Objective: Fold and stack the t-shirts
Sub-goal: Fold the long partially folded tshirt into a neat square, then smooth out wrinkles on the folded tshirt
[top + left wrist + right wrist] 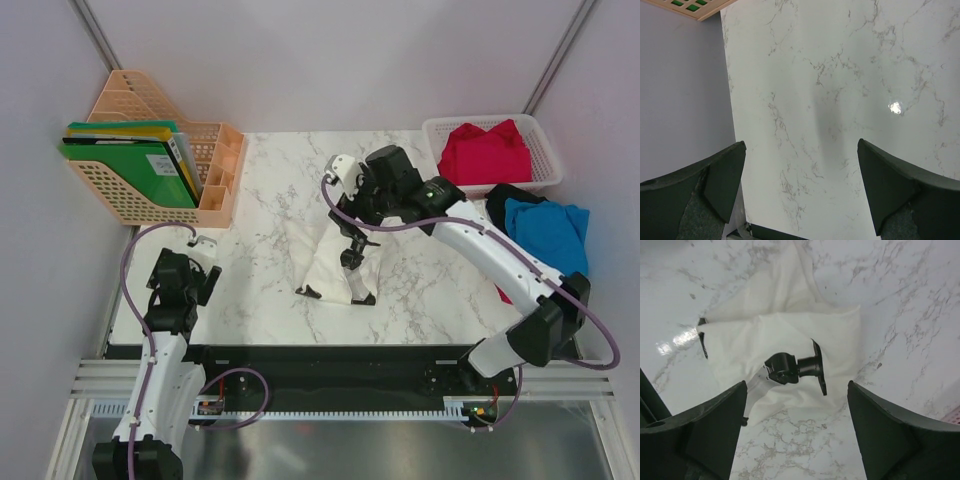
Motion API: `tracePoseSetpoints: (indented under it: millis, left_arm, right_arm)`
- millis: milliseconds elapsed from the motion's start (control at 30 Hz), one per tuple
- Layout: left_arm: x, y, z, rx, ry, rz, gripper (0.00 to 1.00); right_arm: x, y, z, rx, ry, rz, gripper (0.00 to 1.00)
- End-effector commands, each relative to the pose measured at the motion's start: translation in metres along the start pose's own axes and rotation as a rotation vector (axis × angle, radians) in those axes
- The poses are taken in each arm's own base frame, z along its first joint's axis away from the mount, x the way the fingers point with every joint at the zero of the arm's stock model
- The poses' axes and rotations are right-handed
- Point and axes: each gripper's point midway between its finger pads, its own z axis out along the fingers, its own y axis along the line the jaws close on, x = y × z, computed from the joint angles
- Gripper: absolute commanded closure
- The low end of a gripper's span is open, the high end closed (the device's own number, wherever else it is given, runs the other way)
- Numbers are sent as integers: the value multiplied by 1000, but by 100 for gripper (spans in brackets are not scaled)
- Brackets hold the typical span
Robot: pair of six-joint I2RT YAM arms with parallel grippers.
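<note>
Your right gripper hangs over the white shirt, jaws spread wide with nothing between them. The shirt lies bunched in a rough wedge at the middle of the table, with its narrow end toward the far side and its wider end toward the near side, and folds run across it. In the right wrist view you see a small black part in the middle of the cloth. It is on the shirt, but I can't tell what it is.

Your left gripper is also fully open and empty. It is over bare marble near the table's left edge, well apart from the white shirt.

On the far right, a red shirt fills the white mesh basket. Just in front of the basket, a blue shirt is heaped at the table's right edge. It lies on top of a black shirt, whose edge shows at its left. At the far left stands a peach rack with green folders in it.
</note>
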Motion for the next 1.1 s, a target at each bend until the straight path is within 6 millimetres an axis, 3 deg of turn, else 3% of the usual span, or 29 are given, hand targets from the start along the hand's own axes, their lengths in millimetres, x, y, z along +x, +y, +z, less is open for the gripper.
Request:
tracePoseSetpoints:
  millis: [0,33,167,267,400,633,833,1067]
  left_arm:
    - [-6,3,0,-17,-29,-31,0]
    - [-6,4,0,-21,-29,-32,0]
    - [-6,4,-1,-22,-31,-33,0]
    - [-5,4,0,-21,-26,-32,0]
    - [-5,4,0,-20,-27,-32,0]
    - [-4,2,1,-14,-18,-30,0]
    - [-3,2,2,-13,-17,-29,0]
    - [-2,2,3,-13,-10,-26,0]
  right_arm:
    - [59,-25,44,31,175,-4,13]
    - [73,-36,53,41,209,16,17]
    - [88,-77,73,99,226,53,19]
    - [86,-108,83,144,212,86,18]
    - [75,-129,93,152,177,123,18]
    - [76,-123,120,69,176,164,19]
    - [68,-109,120,-9,148,179,23]
    - [86,-95,130,-81,187,181,23]
